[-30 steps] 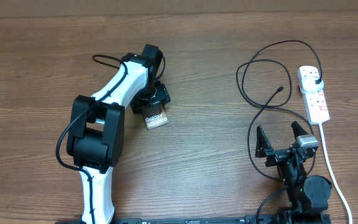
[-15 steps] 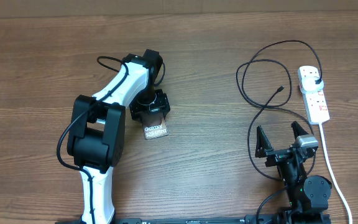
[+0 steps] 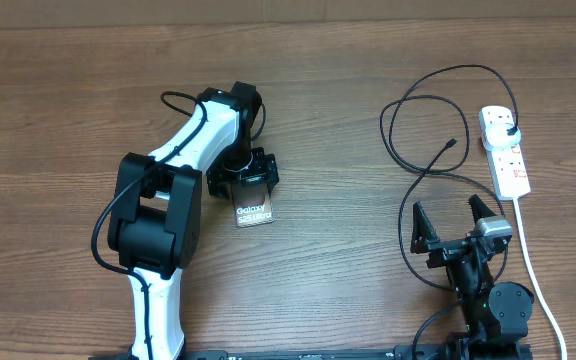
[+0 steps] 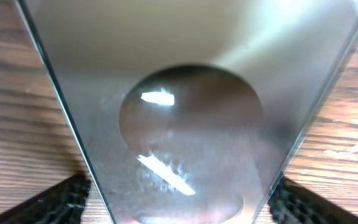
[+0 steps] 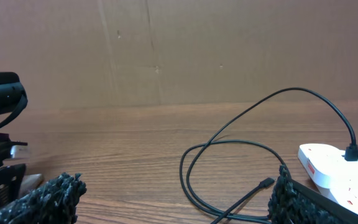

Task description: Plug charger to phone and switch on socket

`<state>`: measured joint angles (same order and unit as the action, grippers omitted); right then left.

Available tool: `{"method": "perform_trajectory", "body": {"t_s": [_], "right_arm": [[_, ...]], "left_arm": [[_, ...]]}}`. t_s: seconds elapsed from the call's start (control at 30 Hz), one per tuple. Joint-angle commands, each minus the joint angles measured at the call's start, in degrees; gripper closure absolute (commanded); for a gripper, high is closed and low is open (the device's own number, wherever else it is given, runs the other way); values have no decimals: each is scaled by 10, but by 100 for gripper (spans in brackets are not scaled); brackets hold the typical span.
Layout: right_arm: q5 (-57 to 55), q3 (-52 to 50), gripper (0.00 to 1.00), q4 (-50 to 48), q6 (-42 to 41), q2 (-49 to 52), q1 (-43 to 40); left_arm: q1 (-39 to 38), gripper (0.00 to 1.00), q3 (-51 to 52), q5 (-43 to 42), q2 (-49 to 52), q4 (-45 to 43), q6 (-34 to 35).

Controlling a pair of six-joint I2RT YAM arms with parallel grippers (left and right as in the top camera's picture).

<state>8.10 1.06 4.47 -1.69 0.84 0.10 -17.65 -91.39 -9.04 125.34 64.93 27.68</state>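
Note:
The phone (image 3: 253, 207), a dark slab with white "Galaxy" lettering, lies flat on the table left of centre. My left gripper (image 3: 243, 180) is open around its far end. In the left wrist view the phone's glossy face (image 4: 185, 93) fills the frame between my fingers (image 4: 179, 208). The charger, a thin black cable (image 3: 398, 110), loops at the right. Its connector tip (image 3: 452, 143) lies free, and its black plug (image 3: 509, 130) sits in the white socket strip (image 3: 505, 150). My right gripper (image 3: 450, 216) is open and empty, near the cable loop. The right wrist view shows the tip (image 5: 266, 183), the socket (image 5: 331, 160) and my open fingers (image 5: 173, 199).
The socket's thick white cord (image 3: 528, 250) runs down the right side toward the front edge, next to the right arm's base. A brown cardboard wall (image 5: 179, 50) stands behind the table. The left arm (image 3: 158, 210) stretches over the left part of the table.
My left gripper has turned and drawn the phone slightly toward the front, so it now lies straighter. The right arm, cable and socket have not moved.

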Motion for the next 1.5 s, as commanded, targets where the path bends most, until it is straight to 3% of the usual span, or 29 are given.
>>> {"method": "perform_trajectory", "body": {"t_s": [0.0,0.3,0.6,0.77,0.93,1.17,1.37,1.47], "right_arm": [[-3,-6,0,-3,1,-7,2],[-3,-6,0,-3,1,-7,2],[-3,-6,0,-3,1,-7,2],[-3,-6,0,-3,1,-7,2],[-3,-6,0,-2,1,-7,2],[-3,-6,0,-3,1,-7,2],[-3,-6,0,-3,1,-7,2],[-4,-6,0,-3,1,-7,2]], "left_arm": [[-4,0,5,15,9,-31,-16],[-4,0,5,80,9,-40,-16],[-4,0,5,80,9,-55,-17],[-4,0,5,80,9,-59,-62],[-4,0,5,80,9,-65,-63],[-4,0,10,71,9,-65,13],[-4,0,36,15,9,-66,39],[-4,10,48,16,9,-80,47]]}}
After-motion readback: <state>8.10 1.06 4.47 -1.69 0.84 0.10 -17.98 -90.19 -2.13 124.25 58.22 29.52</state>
